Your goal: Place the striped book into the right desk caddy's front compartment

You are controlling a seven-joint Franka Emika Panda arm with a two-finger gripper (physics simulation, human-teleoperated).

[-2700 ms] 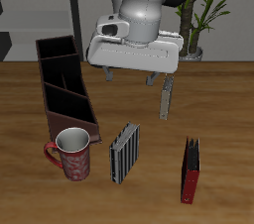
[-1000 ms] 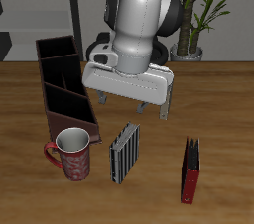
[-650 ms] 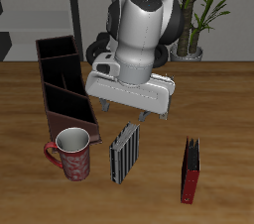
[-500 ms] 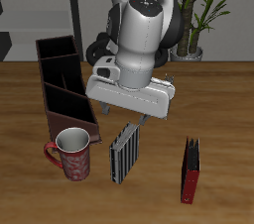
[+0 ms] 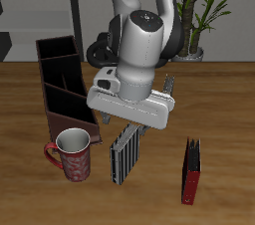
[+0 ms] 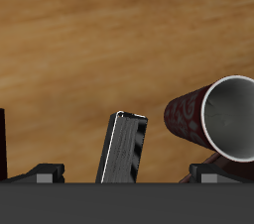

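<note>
The tool [image 5: 127, 129] hung right above the striped book [image 5: 124, 153], its fingers [image 6: 40, 171] spread apart with the book's top edge showing between them in the wrist view, and nothing was gripped. The striped book [image 6: 124, 149] stood upright on the bench [image 5: 224, 100], near the front edge, free of any contact. Just beside it sat the red patterned mug [image 5: 73, 153], resting on the wood with its handle turned away from the book; the wrist view caught its open mouth [image 6: 228, 119]. Behind the mug ran the right desk caddy [image 5: 62, 88], a long dark reddish-brown box with dividers, its nearest end close to the mug's rim. The red-and-black book [image 5: 190, 171] stood upright on the far side of the striped one, well apart from it. A thin grey-olive book [image 5: 168, 88] peeked out behind the arm, mostly hidden.
</note>
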